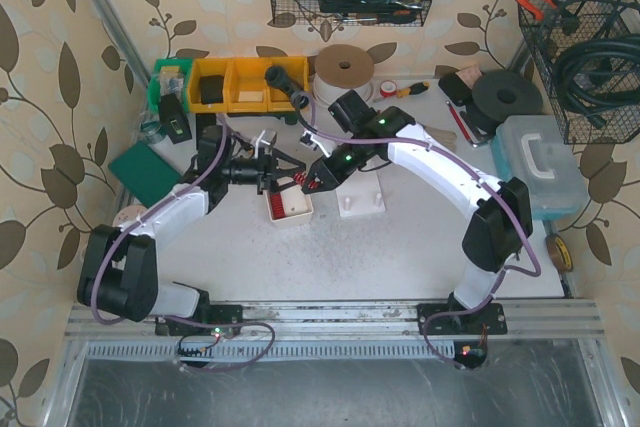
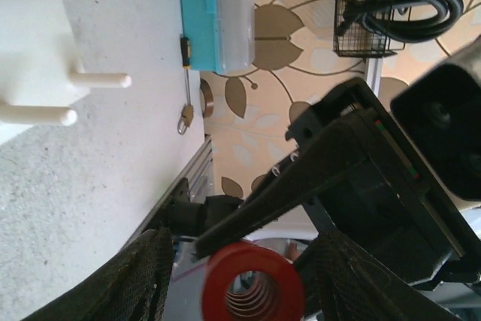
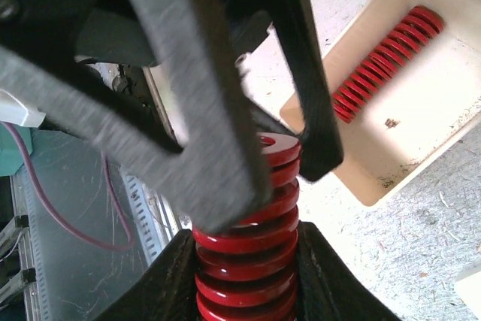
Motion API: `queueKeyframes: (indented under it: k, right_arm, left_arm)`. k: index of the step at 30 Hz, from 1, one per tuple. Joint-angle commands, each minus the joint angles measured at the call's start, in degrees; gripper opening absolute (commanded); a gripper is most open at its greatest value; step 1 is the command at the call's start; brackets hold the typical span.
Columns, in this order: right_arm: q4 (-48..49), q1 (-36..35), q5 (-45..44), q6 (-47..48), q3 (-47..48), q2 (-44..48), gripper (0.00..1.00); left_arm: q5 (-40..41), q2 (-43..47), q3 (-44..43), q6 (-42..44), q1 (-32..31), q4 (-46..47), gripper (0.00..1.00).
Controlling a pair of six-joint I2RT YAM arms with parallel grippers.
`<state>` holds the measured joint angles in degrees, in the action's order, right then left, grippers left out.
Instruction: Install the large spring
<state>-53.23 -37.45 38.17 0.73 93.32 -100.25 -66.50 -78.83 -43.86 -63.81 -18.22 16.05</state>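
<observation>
The large red spring (image 1: 297, 183) hangs in the air between my two grippers, above the table left of centre. My right gripper (image 1: 308, 180) is shut on it; in the right wrist view its black fingers (image 3: 161, 280) press both sides of the lower coils (image 3: 248, 261). My left gripper (image 1: 274, 171) is open around the spring's other end, which shows end-on in the left wrist view (image 2: 252, 285) with a gap to one mesh pad (image 2: 143, 276). The white peg base (image 1: 360, 202) stands to the right, its pegs (image 2: 98, 80) bare.
A cream tray (image 1: 288, 209) below the grippers holds a thinner red spring (image 3: 387, 58). Yellow bins (image 1: 235, 82) and a tape roll (image 1: 345, 67) stand at the back. A blue-lidded box (image 1: 535, 162) is at the right, a green pad (image 1: 145, 172) at the left.
</observation>
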Motion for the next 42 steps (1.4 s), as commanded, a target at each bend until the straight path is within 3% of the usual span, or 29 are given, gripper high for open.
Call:
queueKeyframes:
  k: [1, 11, 22, 27, 30, 31, 34, 36, 39, 42]
  right_arm:
    - [0.9, 0.3, 2.0, 1.4, 1.6, -0.8, 0.0]
    - [0.4, 1.6, 2.0, 1.9, 1.6, -1.0, 0.0]
    - [0.0, 2.2, 2.4, 2.1, 2.1, -1.2, 0.0]
    - [-0.2, 2.2, 1.8, 2.2, 2.0, -1.5, 0.0]
    - [-0.1, 2.2, 0.3, 2.2, 2.0, -1.5, 0.0]
    - [-0.2, 2.2, -0.1, 2.3, 2.1, -1.6, 0.03]
    - [-0.3, 2.2, -1.1, 2.7, 2.1, -1.8, 0.31]
    - [0.5, 2.2, -2.5, 2.1, 2.0, -2.0, 0.45]
    - [2.8, 2.2, -5.2, 0.2, 1.3, -1.6, 0.59]
    - [6.0, 2.2, -7.6, -1.1, -0.3, 0.0, 0.65]
  left_arm:
    - [-1.8, 2.7, -0.2, -1.6, -2.2, 3.2, 0.57]
    - [-1.8, 3.9, 0.4, 0.8, -2.6, -0.1, 0.48]
    - [-1.7, 3.3, -1.8, 1.1, -2.6, -1.1, 0.22]
    - [-1.4, 2.4, -2.6, 2.0, -2.6, -2.4, 0.0]
    - [-0.9, 1.4, -3.4, 2.2, -2.6, -2.6, 0.0]
    - [-0.8, 1.1, -3.6, 2.1, -2.6, -2.6, 0.0]
    - [0.0, 0.5, -4.3, 2.0, -2.6, -2.6, 0.0]
    - [0.8, 0.4, -4.5, 1.4, -2.6, -1.8, 0.0]
    - [1.7, 0.0, -4.6, -0.5, -2.5, 0.4, 0.0]
    - [2.9, -0.7, -4.7, -3.0, -2.2, 2.8, 0.0]
